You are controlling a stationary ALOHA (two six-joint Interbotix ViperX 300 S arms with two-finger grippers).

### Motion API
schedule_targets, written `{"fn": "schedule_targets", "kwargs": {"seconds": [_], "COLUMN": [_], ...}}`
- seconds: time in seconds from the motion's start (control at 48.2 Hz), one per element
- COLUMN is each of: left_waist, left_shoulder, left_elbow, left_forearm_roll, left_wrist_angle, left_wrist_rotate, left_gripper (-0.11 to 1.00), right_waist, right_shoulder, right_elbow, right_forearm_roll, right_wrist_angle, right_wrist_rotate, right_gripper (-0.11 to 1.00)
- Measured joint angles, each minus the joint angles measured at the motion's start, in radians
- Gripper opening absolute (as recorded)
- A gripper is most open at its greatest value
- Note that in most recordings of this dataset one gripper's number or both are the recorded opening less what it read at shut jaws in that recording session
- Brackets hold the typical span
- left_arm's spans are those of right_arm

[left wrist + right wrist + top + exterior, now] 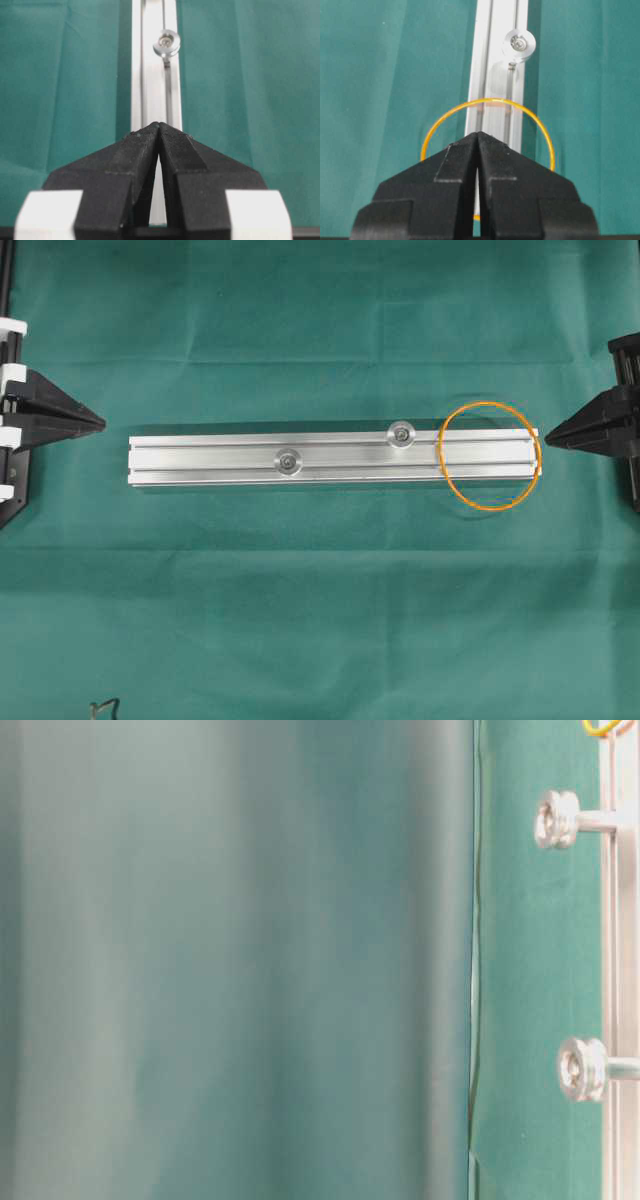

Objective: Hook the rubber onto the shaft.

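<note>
Here, the largest thing under me is the table (320, 640), covered all over in green cloth. On it lies the aluminium rail (210, 453), set lengthwise between my two arms, with slots running along its top. It is the nearest thing to a container here, and the only things sitting in its slots are two shafts. One shaft (401, 433) with a round silver cap stands in the far slot toward my right side, and a second shaft (288, 461) stands in the near slot closer to the middle. I can read no brand, label or writing on the rail, the caps or the cloth.

My left tool (98, 421) sits just off the left end of the rail, its black fingers pressed together at the tips and gripping nothing. My right tool (553, 434) sits just off the right end, its fingers likewise pressed together and holding nothing.

The rubber (443, 460), a thin orange loop, lies flat across the right end of the rail, draped over its top and sticking out above the cloth on both sides. It is hooked on neither shaft; the nearer shaft stands just outside the loop.
</note>
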Motion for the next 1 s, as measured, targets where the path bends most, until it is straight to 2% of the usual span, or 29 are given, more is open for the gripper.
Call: {"fn": "schedule_targets", "kwargs": {"seconds": [0.207, 0.581, 0.995], "left_waist": [0.000, 0.000, 0.000], "left_shoulder": [0.000, 0.000, 0.000], "left_elbow": [0.000, 0.000, -0.005], "left_forearm_roll": [-0.002, -0.002, -0.002], "left_wrist_angle": [0.002, 0.002, 0.005], "left_wrist_rotate": [0.000, 0.000, 0.000], "left_gripper": [0.02, 0.02, 0.02], "right_waist": [0.000, 0.000, 0.000], "right_shoulder": [0.008, 0.055, 0.061], "right_elbow": [-0.020, -0.052, -0.060], "right_forearm_roll": [0.000, 0.000, -0.006], "right_wrist_angle": [0.083, 0.428, 0.492], "right_wrist_rotate": [0.006, 0.044, 0.044], "right_gripper": [0.04, 0.04, 0.04]}}
